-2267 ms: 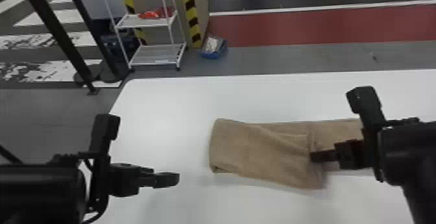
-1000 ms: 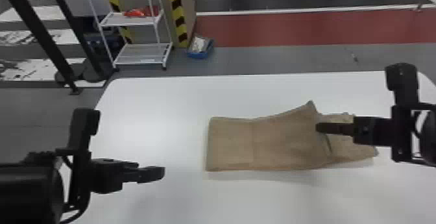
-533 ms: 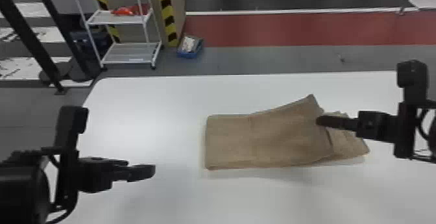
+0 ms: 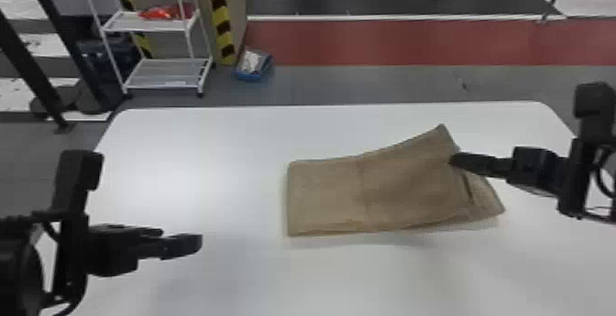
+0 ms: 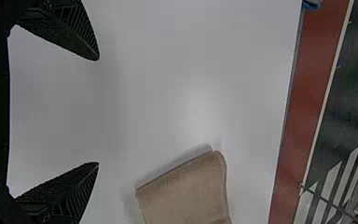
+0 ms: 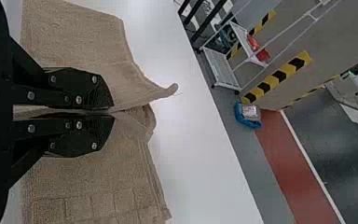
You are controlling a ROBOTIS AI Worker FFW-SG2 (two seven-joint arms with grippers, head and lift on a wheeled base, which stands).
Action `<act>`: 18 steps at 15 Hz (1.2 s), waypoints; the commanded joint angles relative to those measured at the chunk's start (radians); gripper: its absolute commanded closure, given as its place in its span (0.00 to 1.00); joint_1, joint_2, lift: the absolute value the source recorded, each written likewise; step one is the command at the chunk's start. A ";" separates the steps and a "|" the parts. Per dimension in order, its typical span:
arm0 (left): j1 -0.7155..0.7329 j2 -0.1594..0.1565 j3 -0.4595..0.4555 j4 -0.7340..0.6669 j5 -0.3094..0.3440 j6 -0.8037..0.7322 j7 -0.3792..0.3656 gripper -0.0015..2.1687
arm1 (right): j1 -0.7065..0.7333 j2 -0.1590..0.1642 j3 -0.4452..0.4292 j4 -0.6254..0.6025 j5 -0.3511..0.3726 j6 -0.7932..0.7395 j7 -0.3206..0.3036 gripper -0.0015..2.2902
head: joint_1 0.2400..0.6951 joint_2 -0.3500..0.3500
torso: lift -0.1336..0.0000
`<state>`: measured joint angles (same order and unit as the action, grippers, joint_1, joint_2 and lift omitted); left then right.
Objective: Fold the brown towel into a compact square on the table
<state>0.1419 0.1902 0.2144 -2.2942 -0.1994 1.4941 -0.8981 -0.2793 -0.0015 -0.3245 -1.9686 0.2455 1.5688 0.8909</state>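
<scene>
Black left arm (image 4: 18, 264), thin black cable (image 4: 79, 299) at the head view's eight o'clock; black right arm (image 4: 580, 191), flat black fingers (image 6: 86, 84), silver screws (image 6: 79, 100).

Reads brown on the towel (image 4: 403, 187), with a grid of squares; plain white on the table (image 4: 220, 145); yellow-and-black stripes on the tape (image 4: 222, 22); red on the floor band (image 4: 389, 42).

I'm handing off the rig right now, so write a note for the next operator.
Black left hand: open, empty, over the left side of the white table.
Black right hand: shut on the brown fabric towel, at its upper layer's edge.
Towel: right of centre on the table, far corner raised.
Done: partly folded, layers showing.
Left: finish the compact square, flatten, release.
</scene>
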 commanded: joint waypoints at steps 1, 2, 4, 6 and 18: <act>0.001 0.000 0.002 -0.001 -0.002 -0.001 -0.001 0.04 | 0.000 0.002 -0.042 -0.038 -0.060 0.003 -0.001 0.47 | 1.00 0.53 | 0.07; 0.001 0.000 0.002 -0.001 0.000 -0.001 -0.001 0.04 | 0.002 0.002 -0.062 -0.042 -0.063 0.003 -0.001 0.46 | 1.00 0.53 | 0.07; 0.005 0.000 0.000 -0.002 0.000 -0.001 -0.002 0.04 | -0.003 0.002 -0.071 -0.027 -0.045 0.003 -0.003 0.47 | 1.00 0.52 | 0.07; 0.005 0.000 -0.004 -0.001 0.000 -0.001 0.002 0.04 | -0.038 0.002 -0.105 -0.027 -0.055 0.003 -0.003 0.46 | 1.00 0.50 | 0.07; 0.025 -0.002 -0.032 0.002 -0.005 -0.004 0.005 0.04 | -0.015 0.002 -0.156 0.119 -0.021 0.003 -0.026 0.47 | 1.00 0.42 | 0.07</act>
<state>0.1617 0.1887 0.1847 -2.2917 -0.2040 1.4916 -0.8928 -0.2785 -0.0015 -0.4777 -1.8634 0.2185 1.5701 0.8649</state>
